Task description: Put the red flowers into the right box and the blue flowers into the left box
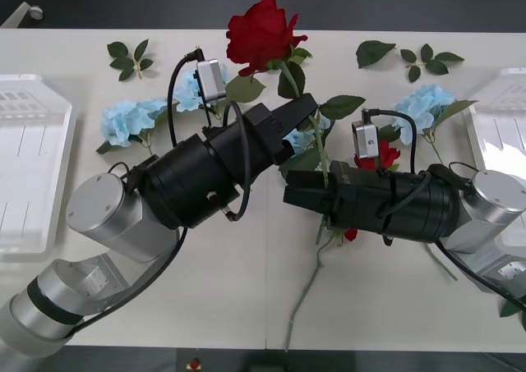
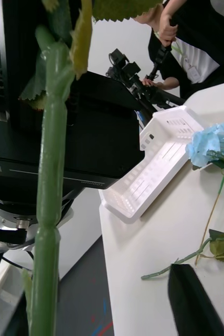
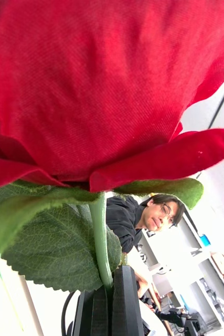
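Note:
A red flower (image 1: pixel 261 31) is held up over the table's middle, its long stem (image 1: pixel 322 175) running down past both grippers. My left gripper (image 1: pixel 306 111) is shut on that stem just below the bloom (image 3: pixel 106 79), black fingers (image 3: pixel 123 304) together. My right gripper (image 1: pixel 292 196) stands open at the stem (image 2: pixel 49 184) lower down, one finger (image 2: pixel 193 299) well apart from it. A second red flower (image 1: pixel 380 154) lies partly hidden behind the right arm. Blue flowers (image 1: pixel 127 119) (image 1: pixel 423 105) lie on the table. The ribbed left box (image 1: pixel 33 163) (image 2: pixel 153 163) and the right box (image 1: pixel 503 130) sit at the table's sides.
Loose green leaf sprigs lie at the back left (image 1: pixel 130 58) and back right (image 1: pixel 427 60), with a single leaf (image 1: pixel 376 53) between. Another blue flower (image 1: pixel 189 89) sits under the left wrist camera. A person stands beyond the table's left end.

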Motion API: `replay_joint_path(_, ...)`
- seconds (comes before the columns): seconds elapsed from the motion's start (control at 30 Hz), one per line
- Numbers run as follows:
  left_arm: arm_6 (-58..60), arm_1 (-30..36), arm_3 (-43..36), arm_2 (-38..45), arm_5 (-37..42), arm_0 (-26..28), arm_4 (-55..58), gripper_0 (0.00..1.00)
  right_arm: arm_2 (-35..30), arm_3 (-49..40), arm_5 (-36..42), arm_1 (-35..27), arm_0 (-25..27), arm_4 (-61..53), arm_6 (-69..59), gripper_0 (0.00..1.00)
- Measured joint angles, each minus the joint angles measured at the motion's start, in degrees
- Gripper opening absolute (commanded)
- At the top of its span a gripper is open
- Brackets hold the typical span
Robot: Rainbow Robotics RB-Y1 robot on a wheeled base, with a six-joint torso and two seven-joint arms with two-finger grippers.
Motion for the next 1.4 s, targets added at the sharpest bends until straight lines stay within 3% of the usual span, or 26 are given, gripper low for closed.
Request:
replay_joint_path(0.2,0.00,0.06,0.00,0.00,0.00,0.00,0.00,0.01,0.00,0.00,-0.33,0.00,0.00,0.00,0.00,0.00)
replay_joint_path(0.27,-0.01,0.21,0.00,0.00,0.00,0.00,0.00,0.22,0.00,0.00,-0.86,0.00,0.00,-0.01,0.00,0.00)
replay_joint_path(0.3,-0.01,0.35,0.00,0.00,0.00,0.00,0.00,0.47,0.00,0.00,-0.95,0.00,0.00,-0.01,0.00,0.00)
replay_joint_path(0.37,-0.01,0.88,0.00,0.00,0.00,0.00,0.00,0.64,0.00,-0.01,-0.94,0.00,0.00,-0.04,0.00,0.00)
replay_joint_path(0.43,-0.01,1.80,0.00,0.00,0.00,0.00,0.00,0.71,0.00,-0.01,-0.96,0.00,0.00,-0.08,0.00,0.00)
replay_joint_path(0.73,-0.01,9.94,-0.09,0.00,1.65,0.00,2.55,0.77,0.00,-0.03,-1.80,0.00,0.00,-0.63,0.00,0.00)
replay_joint_path(1.0,-0.01,27.47,-0.90,0.00,9.02,0.05,10.96,0.78,0.00,-0.63,-3.01,-4.51,-1.75,-0.64,0.00,0.00)
replay_joint_path(1.17,-0.01,34.03,3.03,1.69,21.52,0.15,13.20,0.78,0.02,-1.07,-4.69,-18.12,-4.30,-0.66,0.00,0.00)
replay_joint_path(1.4,2.77,32.38,14.33,16.46,44.90,1.84,4.94,0.78,0.03,-0.91,-5.91,-44.31,-4.68,1.88,-10.11,0.00)
